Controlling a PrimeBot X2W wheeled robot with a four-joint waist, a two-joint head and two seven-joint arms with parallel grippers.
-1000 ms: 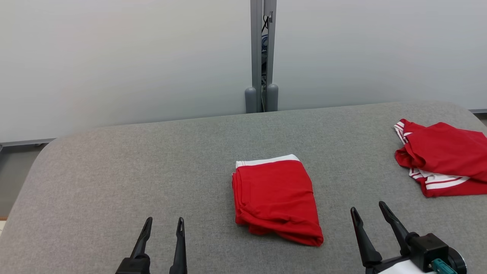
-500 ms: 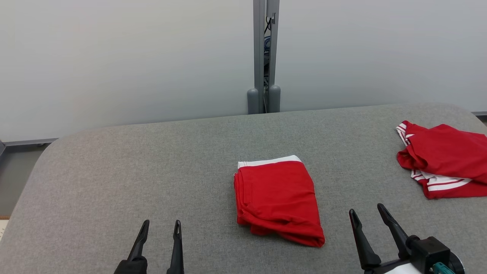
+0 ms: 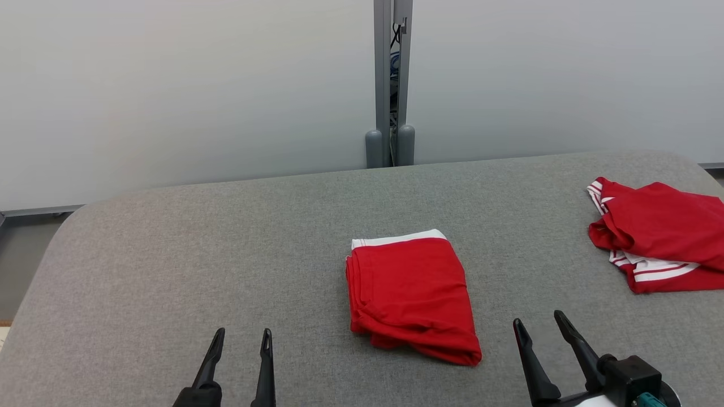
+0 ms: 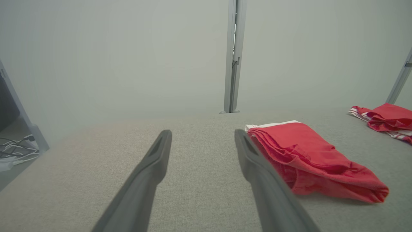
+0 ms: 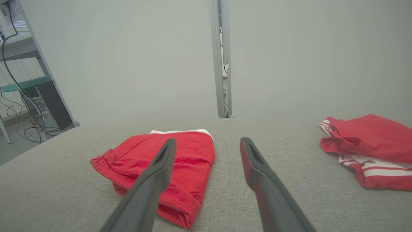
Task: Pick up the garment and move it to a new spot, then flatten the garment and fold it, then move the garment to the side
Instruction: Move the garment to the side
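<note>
Well, the garment (image 3: pixel 410 297) lies folded on the table (image 3: pixel 169 254), straight out from the grey post (image 3: pixel 389 85), so I judge only the move aside remains; my left gripper (image 3: pixel 243 333) and right gripper (image 3: pixel 537 318), jaws apart and empty, flank the post's line

We see soft matt cloth in the red garment (image 3: pixel 410 294), and rough grey woven fabric covering the table (image 3: pixel 169 254).

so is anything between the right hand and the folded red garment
Nothing visible. Only bare grey table lies between the open right hand and the folded red garment. The crumpled red garment sits near the table's right edge, off that path.
</note>
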